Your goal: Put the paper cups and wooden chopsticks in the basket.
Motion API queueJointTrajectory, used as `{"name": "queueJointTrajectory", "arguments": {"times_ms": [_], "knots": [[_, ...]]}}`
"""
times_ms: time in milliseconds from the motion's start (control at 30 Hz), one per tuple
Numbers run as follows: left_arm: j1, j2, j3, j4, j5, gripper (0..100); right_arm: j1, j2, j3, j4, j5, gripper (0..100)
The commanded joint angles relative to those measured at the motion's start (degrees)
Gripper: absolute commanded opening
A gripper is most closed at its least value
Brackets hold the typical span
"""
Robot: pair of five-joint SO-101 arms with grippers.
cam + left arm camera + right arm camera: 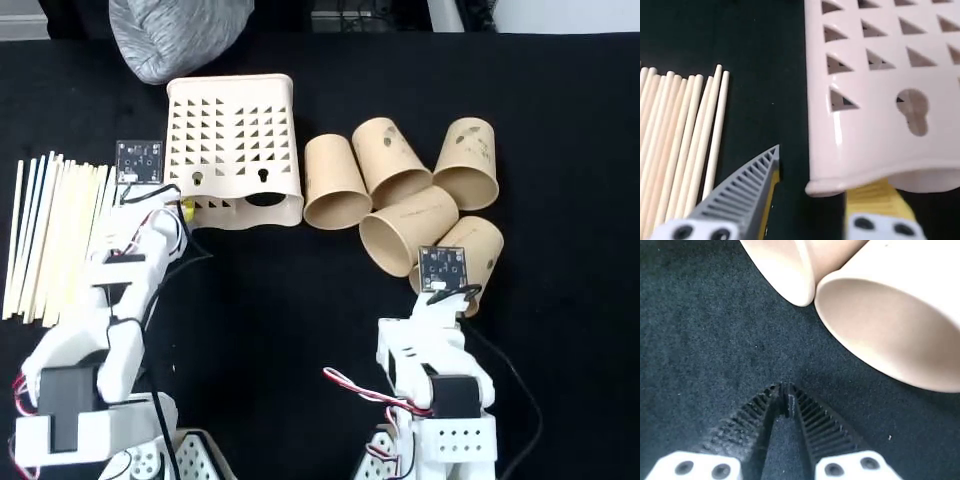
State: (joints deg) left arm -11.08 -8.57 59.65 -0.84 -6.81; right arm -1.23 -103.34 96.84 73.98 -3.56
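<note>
- The left gripper (pixel 822 172): its fingers (pixel 747 192) are spread apart and straddle the near corner of the basket (pixel 875 75) at its rim. The grey finger stands clear of the wall, and the yellow one lies under the lip of the rim.
- The right gripper (pixel 785 390): its fingers are pressed together tip to tip and hold nothing. They sit low over the black tabletop (pixel 700 330), near the open mouth of one of the paper cups (pixel 890 325).
- The basket: cream with triangular perforations, lying on its side with its opening toward the arms, between the sticks and the cups.
- The wooden chopsticks (pixel 675 135): a row laid side by side flat on the tabletop, just beside the left arm and outside the basket.
- The paper cups: five, all on their sides in a close cluster on the far side of the basket from the chopsticks. The nearest one lies just beside the basket wall.
- A grey bundle (pixel 175 35): rests beyond the closed end of the basket.
</note>
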Motion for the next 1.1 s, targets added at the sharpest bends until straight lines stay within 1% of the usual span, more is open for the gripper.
{"name": "queueJointTrajectory", "arguments": {"times_ms": [0,33,100,167,300,433,633,767,833,933,1067], "knots": [[0.66,-0.53,-3.21,-1.14,0.35,7,-0.70,-4.00,-0.31,0.18,-0.18,1.2],[0.92,-1.14,-3.21,-1.14,0.70,2,-0.70,-4.00,-0.31,0.18,-0.18,1.2],[2.77,-3.08,-2.77,1.41,0.53,5,-0.70,-4.00,-0.31,0.18,-0.18,1.2],[4.79,-6.77,-2.86,6.42,0.26,3,-0.70,-4.00,-0.31,0.18,-0.18,1.2],[6.81,-15.30,-2.51,15.91,0.35,3,-0.70,-4.00,-0.31,0.18,-0.18,1.2],[6.99,-24.97,-2.95,27.16,0.70,3,-0.70,-4.00,-0.31,0.18,-0.18,1.2],[7.16,-40.26,-3.91,40.09,1.85,3,-0.70,-4.00,-0.31,0.18,-0.18,1.2],[7.08,-47.82,-10.24,54.68,5.80,3,-0.70,-4.00,-0.31,0.18,-0.18,1.2],[7.08,-49.58,-13.67,59.87,7.03,3,-0.70,-4.00,-0.31,0.18,-0.18,1.2],[6.99,-50.11,-17.89,64.79,10.37,3,-0.70,-4.00,-0.31,0.18,-0.18,1.2],[6.99,-50.11,-23.43,70.95,12.84,3,-0.70,-4.00,-0.31,0.18,-0.18,1.2]]}}
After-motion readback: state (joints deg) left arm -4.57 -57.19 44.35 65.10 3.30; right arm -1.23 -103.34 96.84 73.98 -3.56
